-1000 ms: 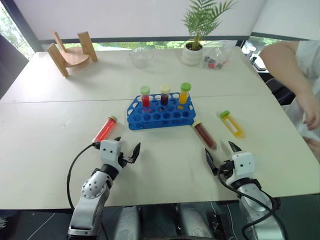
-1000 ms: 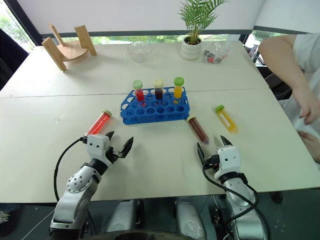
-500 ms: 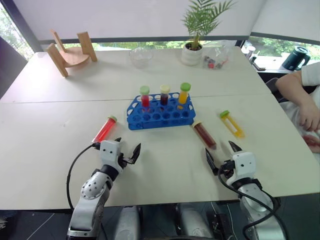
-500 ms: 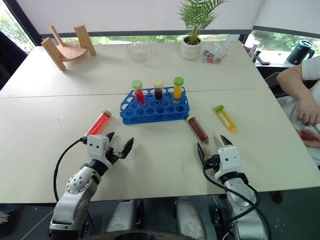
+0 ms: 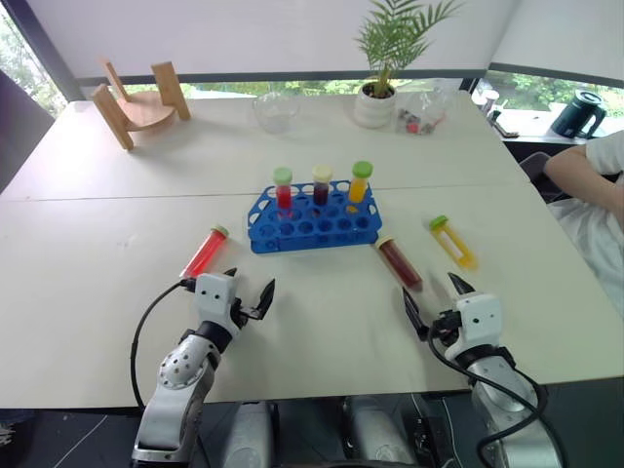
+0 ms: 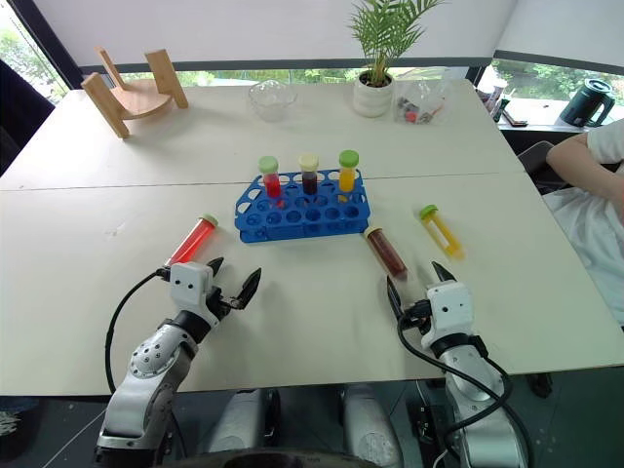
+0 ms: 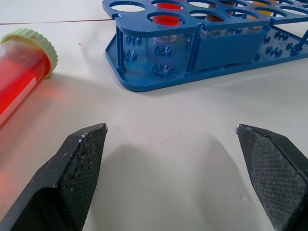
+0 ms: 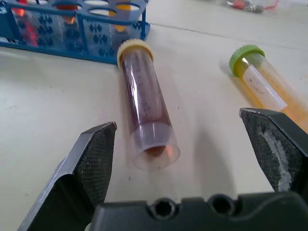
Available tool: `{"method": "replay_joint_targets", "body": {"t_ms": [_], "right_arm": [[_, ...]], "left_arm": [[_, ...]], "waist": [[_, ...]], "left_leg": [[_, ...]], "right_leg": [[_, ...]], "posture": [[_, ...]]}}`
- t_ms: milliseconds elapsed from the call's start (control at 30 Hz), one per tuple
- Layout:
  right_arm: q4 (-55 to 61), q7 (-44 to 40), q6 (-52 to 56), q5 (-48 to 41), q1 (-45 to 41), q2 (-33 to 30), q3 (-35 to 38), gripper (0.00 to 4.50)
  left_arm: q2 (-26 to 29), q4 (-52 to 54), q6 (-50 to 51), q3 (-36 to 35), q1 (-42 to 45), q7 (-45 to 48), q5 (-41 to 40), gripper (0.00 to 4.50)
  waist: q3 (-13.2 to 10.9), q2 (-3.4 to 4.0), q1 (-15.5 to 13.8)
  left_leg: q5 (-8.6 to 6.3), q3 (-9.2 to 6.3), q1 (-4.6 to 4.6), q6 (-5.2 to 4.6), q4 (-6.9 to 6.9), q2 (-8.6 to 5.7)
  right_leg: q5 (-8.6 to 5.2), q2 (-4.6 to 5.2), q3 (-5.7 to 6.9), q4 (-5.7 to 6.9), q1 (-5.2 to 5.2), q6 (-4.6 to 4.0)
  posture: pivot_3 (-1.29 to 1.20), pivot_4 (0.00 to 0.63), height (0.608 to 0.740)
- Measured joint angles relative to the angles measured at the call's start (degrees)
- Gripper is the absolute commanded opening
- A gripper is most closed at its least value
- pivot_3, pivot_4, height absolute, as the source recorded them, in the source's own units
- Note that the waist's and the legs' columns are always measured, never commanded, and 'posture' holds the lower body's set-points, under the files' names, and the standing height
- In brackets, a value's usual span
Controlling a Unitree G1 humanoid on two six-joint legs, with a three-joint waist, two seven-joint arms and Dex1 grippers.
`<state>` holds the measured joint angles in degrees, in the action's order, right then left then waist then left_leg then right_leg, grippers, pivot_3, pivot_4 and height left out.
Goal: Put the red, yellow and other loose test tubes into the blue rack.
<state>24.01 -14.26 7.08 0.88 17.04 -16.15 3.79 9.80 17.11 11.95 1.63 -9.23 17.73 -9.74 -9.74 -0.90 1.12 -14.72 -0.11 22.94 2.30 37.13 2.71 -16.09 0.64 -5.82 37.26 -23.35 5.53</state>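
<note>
Our dark-red tube (image 8: 147, 113) lies flat at five o'clock of the blue rack (image 5: 312, 222), just ahead of the right gripper's (image 5: 435, 296) wide-spread fingers (not aligned, we judge, for grasping); the left gripper (image 5: 250, 285) gapes empty beside the red tube (image 5: 205, 253).

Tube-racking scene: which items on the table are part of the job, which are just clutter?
Job:
- blue rack, three tubes already standing in it
- red tube, lying loose
- dark brown tube, lying loose
- yellow tube, lying loose

Clutter:
- wooden stand
- glass bowl
- potted plant
- clear bag of small items
</note>
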Motion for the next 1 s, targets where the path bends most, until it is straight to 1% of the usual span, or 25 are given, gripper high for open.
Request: {"method": "replay_joint_targets", "body": {"t_ms": [100, 200, 267, 333, 433, 500, 533, 567, 633, 733, 833, 900, 1000], "right_arm": [[3.65, -1.90, 3.64, -1.52, -1.29, -2.18, 0.86, 4.50], [8.45, -5.11, 13.46, -5.30, -6.28, -7.05, 2.81, 4.50], [9.71, -7.11, 24.28, -9.26, -12.85, -11.36, 5.17, 4.50], [9.20, -8.51, 32.88, -12.06, -19.08, -14.94, 7.22, 4.50], [4.34, -12.73, 45.82, -16.05, -31.52, -23.63, 7.74, 4.50], [-2.05, -16.01, 54.30, -17.47, -41.00, -30.66, 5.00, 4.50], [-6.13, -17.68, 57.67, -17.67, -46.18, -32.93, 2.91, 4.50], [-10.76, -19.61, 60.53, -18.07, -51.31, -34.93, 0.33, 4.50], [-18.37, -23.20, 64.11, -18.14, -59.23, -36.80, -4.83, 4.50], [-28.12, -27.70, 65.70, -17.40, -66.93, -36.99, -13.14, 4.50], [-37.73, -31.99, 64.42, -15.20, -72.04, -36.55, -20.93, 4.50], [-45.05, -34.64, 62.12, -13.21, -74.99, -35.46, -24.46, 4.50], [-55.36, -39.27, 56.98, -10.05, -78.50, -32.54, -28.66, 4.50]], "left_arm": [[2.32, 0.04, 0.53, -0.04, 0.71, 2.35, -0.85, 4.40], [7.99, 0.97, 2.68, -0.36, 4.63, 8.09, -3.47, 4.40], [13.19, 1.53, 5.00, -0.68, 9.27, 13.48, -6.22, 4.40], [16.84, 1.75, 7.00, -1.43, 12.67, 18.11, -9.11, 4.40], [23.73, 1.72, 12.12, -2.56, 16.60, 26.58, -15.10, 4.40], [28.99, 1.93, 15.93, -3.10, 19.08, 32.65, -19.35, 4.40], [31.59, 2.04, 17.55, -3.65, 19.80, 35.85, -21.47, 4.40], [34.37, 2.09, 19.07, -3.67, 20.79, 39.05, -23.35, 4.40], [37.85, 2.06, 21.00, -3.95, 22.76, 43.96, -25.65, 4.40], [40.48, 1.84, 22.22, -4.11, 25.91, 48.42, -27.19, 4.40], [41.36, 1.10, 22.44, -4.06, 28.06, 50.75, -27.25, 4.40], [41.35, 0.70, 22.49, -3.98, 29.34, 51.12, -27.24, 4.40], [41.36, 0.58, 22.63, -4.06, 30.35, 51.18, -27.28, 4.40]], "waist": [[-0.01, -0.01, -0.01], [-0.03, -0.02, 0.02], [-0.03, -0.03, 0.06], [-0.03, -0.03, 0.07], [-0.08, 0.00, 0.25], [-0.16, 0.05, 0.54], [-0.16, 0.05, 0.70], [-0.17, 0.06, 0.93], [-0.18, 0.04, 1.23], [-0.20, 0.01, 1.47], [-0.22, 0.04, 1.46], [-0.23, 0.05, 1.46], [-0.23, 0.05, 1.55]], "left_leg": [[0.00, -0.01, 0.02, 0.00, 0.00, 0.00], [0.00, -0.01, 0.02, 0.00, 0.02, 0.00], [0.00, 0.01, 0.01, 0.00, 0.08, 0.00], [0.00, 0.02, 0.01, 0.00, 0.06, 0.00], [-0.01, 0.01, 0.14, -0.05, -0.04, 0.01], [-0.02, -0.01, 0.33, -0.08, -0.12, 0.03], [-0.03, -0.01, 0.36, -0.10, -0.09, 0.04], [-0.04, 0.00, 0.42, -0.11, -0.12, 0.04], [-0.09, 0.01, 0.50, -0.19, -0.13, 0.03], [-0.14, 0.06, 0.58, -0.29, -0.14, 0.03], [-0.16, 0.10, 0.72, -0.32, -0.14, 0.02], [-0.16, 0.09, 0.93, -0.32, -0.11, 0.02], [-0.16, 0.11, 0.95, -0.32, -0.07, 0.02]], "right_leg": [[0.00, -0.01, 0.00, 0.00, -0.01, 0.00], [0.02, -0.01, 0.01, 0.01, -0.03, -0.03], [0.04, 0.00, 0.01, 0.01, 0.00, -0.06], [0.04, 0.00, 0.01, -0.01, 0.01, -0.05], [0.04, -0.02, 0.04, -0.02, -0.17, -0.04], [0.03, -0.03, 0.06, -0.03, -0.40, -0.04], [0.04, -0.03, 0.08, 0.00, -0.43, -0.04], [0.04, -0.03, 0.10, -0.01, -0.51, -0.04], [0.05, -0.03, 0.10, -0.02, -0.60, 0.00], [0.04, -0.01, 0.09, -0.06, -0.67, 0.07], [0.13, -0.01, 0.07, -0.05, -0.84, 0.24], [0.14, -0.01, 0.08, -0.03, -1.05, 0.27], [0.15, -0.01, 0.08, -0.01, -1.07, 0.28]], "posture": [[0.00, 0.150, 0.740], [0.00, 0.150, 0.740], [0.00, 0.150, 0.740], [0.00, 0.150, 0.740], [0.00, 0.150, 0.740], [0.00, 0.150, 0.740], [0.00, 0.150, 0.740], [0.00, 0.150, 0.740], [0.00, 0.150, 0.740], [0.00, 0.150, 0.740], [0.00, 0.150, 0.740], [0.00, 0.150, 0.740], [0.00, 0.150, 0.740]]}}
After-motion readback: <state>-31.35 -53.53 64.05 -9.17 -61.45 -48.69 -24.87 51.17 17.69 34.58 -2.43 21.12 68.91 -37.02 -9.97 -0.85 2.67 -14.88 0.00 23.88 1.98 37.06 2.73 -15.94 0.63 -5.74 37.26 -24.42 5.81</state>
